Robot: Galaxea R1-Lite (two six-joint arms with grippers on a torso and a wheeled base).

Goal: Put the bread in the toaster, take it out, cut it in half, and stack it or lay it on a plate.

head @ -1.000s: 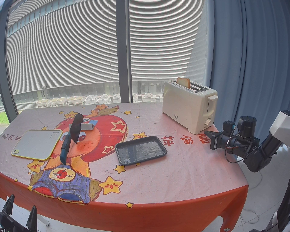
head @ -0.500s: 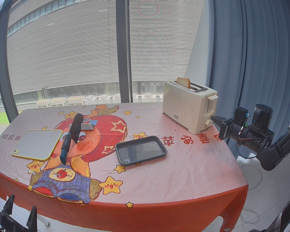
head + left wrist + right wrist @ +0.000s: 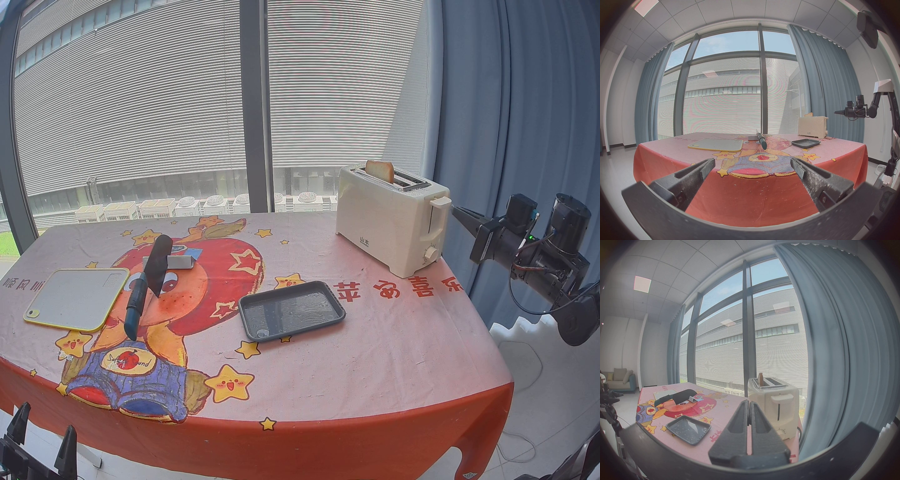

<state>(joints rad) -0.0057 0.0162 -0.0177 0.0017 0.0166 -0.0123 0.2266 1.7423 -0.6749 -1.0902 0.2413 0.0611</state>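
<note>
**Head view.** The cream plastic two-slot toaster (image 3: 387, 225) stands at the far right of the desk (image 3: 387, 356), which is draped in a pink and orange cartoon cloth. The golden-brown slice of bread (image 3: 379, 170) stands upright in one slot, its upper part proud of the top. The right end effector (image 3: 457, 212), fingers pressed together, has risen from beside the desk's edge over the past second. It now points at the toaster's cream side lever (image 3: 440, 202), just short of it. The lever sits at the top of its track, so the rise probably prepares a downward press to start the toasting. The dark grey rectangular tray (image 3: 291, 309), the blue-handled knife with a dark blade (image 3: 142, 284) and the pale cutting board with a yellow-green rim (image 3: 76, 299) lie apart from both arms.

**Left wrist view.** The left end effector (image 3: 750, 175) hangs low in front of the desk, fingers well apart and empty.

**Right wrist view.** The right end effector's fingers meet with nothing between them. The toaster's lever end lies just beyond their tips, with the bread above it in the slot.
</note>
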